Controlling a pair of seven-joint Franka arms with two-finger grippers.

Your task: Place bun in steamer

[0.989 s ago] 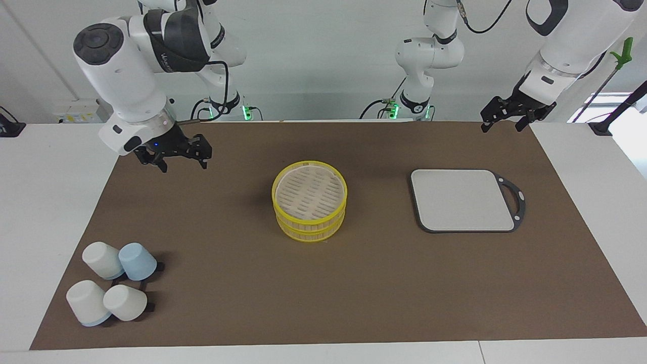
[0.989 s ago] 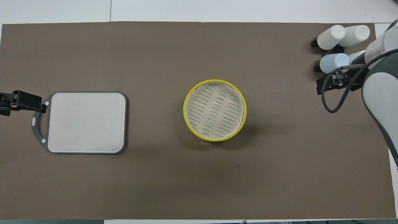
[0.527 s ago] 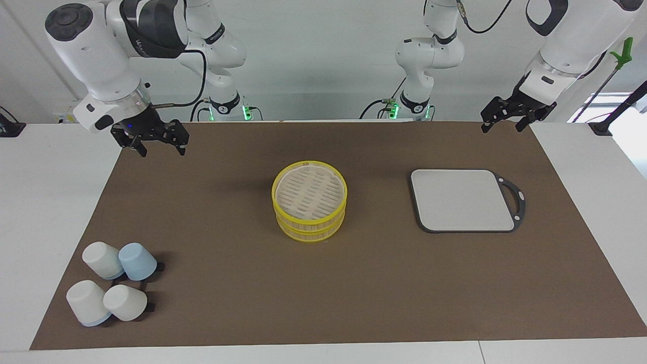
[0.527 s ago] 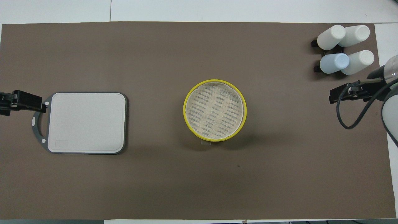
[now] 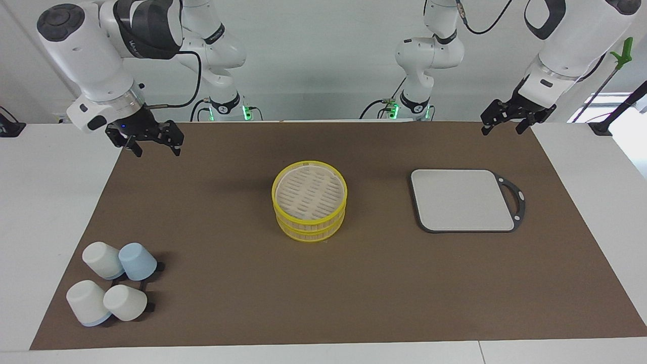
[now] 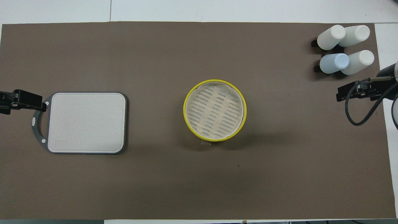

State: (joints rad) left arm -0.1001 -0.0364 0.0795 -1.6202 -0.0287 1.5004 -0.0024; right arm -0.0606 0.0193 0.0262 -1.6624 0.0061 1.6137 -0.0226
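Steamer [image 5: 309, 218] stands closed at the middle of the brown mat [image 5: 227, 283], two yellow-rimmed tiers stacked with the slatted top tier uppermost. I cannot tell what lies under that top. I take the steamer as the centre of my dial in the facing view, with twelve toward the robots.

At ten o'clock the right gripper [image 5: 155, 146] hangs in the air over the mat's edge at the right arm's end. Its fingers are spread apart and hold nothing.

At eight o'clock, well apart from the steamer, four cups [image 5: 113, 288] sit in a tight cluster, three white and one pale blue.

At three o'clock a flat grey board [image 5: 462, 199] lies on the mat, its black handle turned away from the steamer.

At two o'clock the left gripper [image 5: 501, 126] hangs over the mat's corner, released and empty.
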